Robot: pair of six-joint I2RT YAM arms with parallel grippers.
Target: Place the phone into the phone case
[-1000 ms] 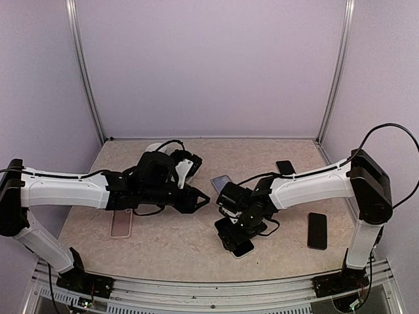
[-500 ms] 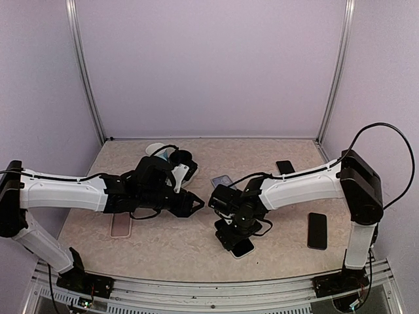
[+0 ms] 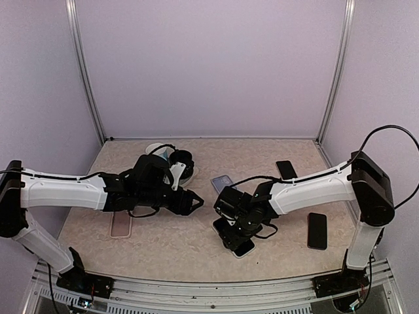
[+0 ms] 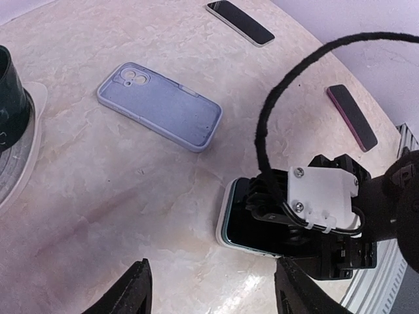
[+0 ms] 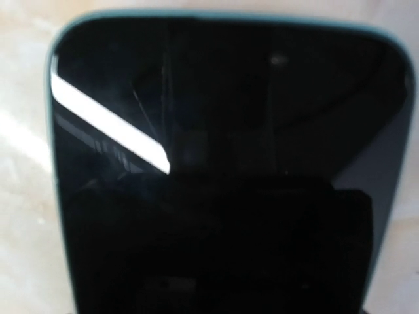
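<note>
In the top view, the phone [image 3: 244, 248] lay flat, screen up, on the surface [image 3: 163, 252] near the front edge, right of centre. The right end effector [image 3: 234, 232] stood directly over the phone and covered most of it, so only the near end and the far left corner showed. In the right wrist view, the dark screen of the phone [image 5: 222, 118] filled the frame, with a teal rim along its top edge. The fingers could not be made out there, so it could not be determined whether the right end effector was spread or closed. The phone case [image 3: 221, 182], pale lavender, lay open side up at 12 o'clock from the phone and apart from it. The left end effector [image 3: 191, 203] hovered at 10 o'clock from the phone. In the left wrist view, its fingers [image 4: 134, 294] stood wide apart with nothing between them, and the phone case [image 4: 160, 106] lay ahead of them. A black phone [image 3: 285, 169] lay at 1 o'clock from the phone, well apart. A dark red phone [image 4: 351, 116] lay on the near side of the right arm.
</note>
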